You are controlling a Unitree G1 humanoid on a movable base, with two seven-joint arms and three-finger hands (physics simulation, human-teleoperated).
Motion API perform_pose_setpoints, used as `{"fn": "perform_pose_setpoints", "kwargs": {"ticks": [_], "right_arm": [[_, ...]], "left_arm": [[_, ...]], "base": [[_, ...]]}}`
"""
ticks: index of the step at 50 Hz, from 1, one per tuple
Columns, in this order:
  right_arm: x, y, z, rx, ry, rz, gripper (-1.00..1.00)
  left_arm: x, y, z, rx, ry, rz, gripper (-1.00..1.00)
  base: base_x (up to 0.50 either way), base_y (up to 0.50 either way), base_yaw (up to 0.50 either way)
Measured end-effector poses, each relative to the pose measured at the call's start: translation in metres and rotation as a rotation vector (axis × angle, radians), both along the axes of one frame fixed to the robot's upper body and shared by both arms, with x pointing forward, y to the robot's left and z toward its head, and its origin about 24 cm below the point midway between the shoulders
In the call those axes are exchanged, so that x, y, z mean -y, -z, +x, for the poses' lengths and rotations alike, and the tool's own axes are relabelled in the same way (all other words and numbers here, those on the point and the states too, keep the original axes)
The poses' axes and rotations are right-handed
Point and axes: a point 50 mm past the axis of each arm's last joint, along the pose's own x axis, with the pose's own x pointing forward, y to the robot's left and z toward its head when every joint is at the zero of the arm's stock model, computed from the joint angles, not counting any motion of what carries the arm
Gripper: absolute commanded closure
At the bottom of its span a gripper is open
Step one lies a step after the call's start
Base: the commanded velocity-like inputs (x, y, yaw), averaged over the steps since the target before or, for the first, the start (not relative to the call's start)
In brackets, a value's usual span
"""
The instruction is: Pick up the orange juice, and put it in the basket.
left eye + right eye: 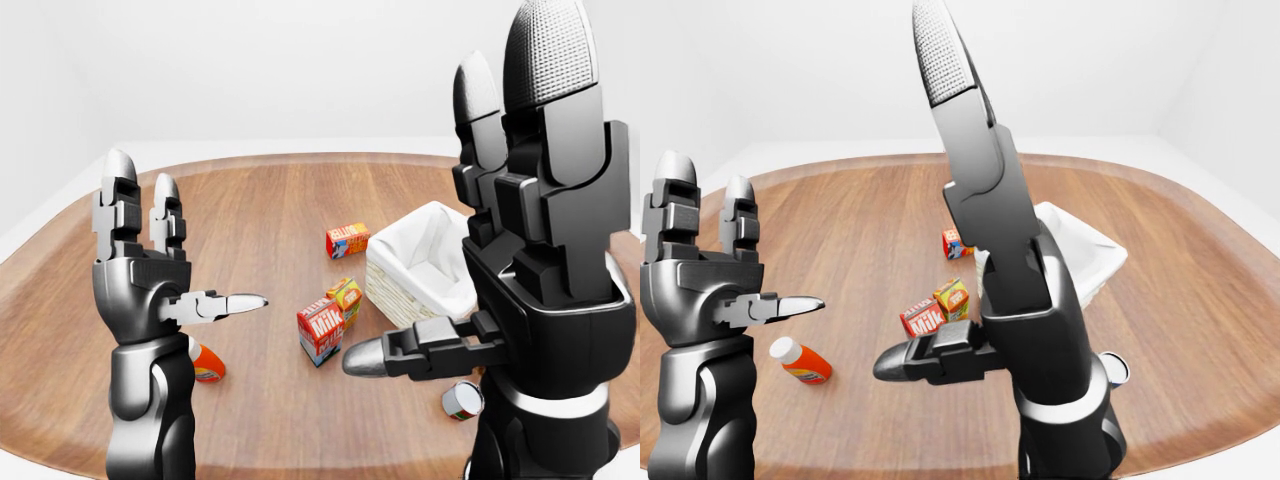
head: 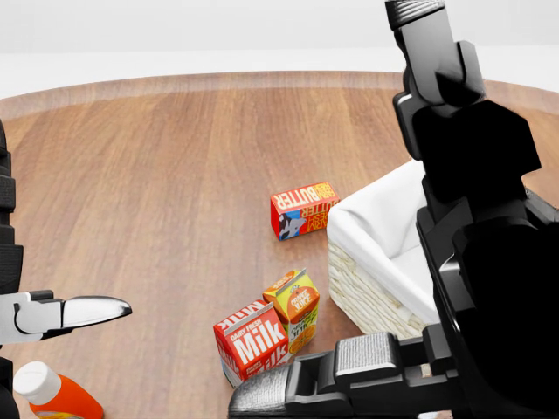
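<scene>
Orange juice carton (image 2: 295, 305) stands low in the centre of my head view, touching the milk carton (image 2: 253, 346), with the white-lined basket (image 2: 376, 262) just to its right and a butter box (image 2: 301, 209) above. In the left-eye view, my left hand (image 1: 140, 265) is raised at left, fingers spread and empty. My right hand (image 1: 530, 230) fills the right side, fingers apart, holding nothing. The right-eye view shows an orange bottle (image 1: 800, 362) lying at lower left on the wooden table (image 1: 860, 220).

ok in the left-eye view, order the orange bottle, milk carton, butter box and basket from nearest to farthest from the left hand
1. orange bottle: just below the left hand, by its forearm.
2. milk carton: to the hand's right, mid-table.
3. butter box: farther right and higher up.
4. basket: farthest right, partly behind the right hand.
</scene>
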Motion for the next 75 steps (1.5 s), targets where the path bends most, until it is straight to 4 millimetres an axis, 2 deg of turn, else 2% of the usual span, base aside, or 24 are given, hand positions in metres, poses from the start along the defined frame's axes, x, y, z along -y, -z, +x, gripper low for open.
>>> {"fn": "perform_pose_setpoints", "kwargs": {"ticks": [14, 32, 60, 75], "right_arm": [[-0.005, -0.012, 0.019, 0.049, 0.06, -0.131, -1.0], [-0.008, -0.028, 0.063, 0.025, 0.15, -0.285, -1.0], [-0.011, -0.044, 0.139, -0.142, 0.254, -0.472, -1.0], [-0.018, -0.04, 0.174, -0.259, 0.292, -0.588, -1.0]], "left_arm": [[0.0, 0.0, 0.0, 0.0, 0.0, -0.001, -1.0], [0.0, 0.0, 0.0, 0.0, -0.001, -0.002, -1.0], [0.0, 0.0, 0.0, 0.0, 0.0, -0.004, -1.0], [-0.001, 0.0, 0.0, 0.002, -0.001, -0.006, -1.0]], "base": [[0.0, 0.0, 0.0], [0.0, 0.0, 0.0], [0.0, 0.0, 0.0], [0.0, 0.0, 0.0]]}}
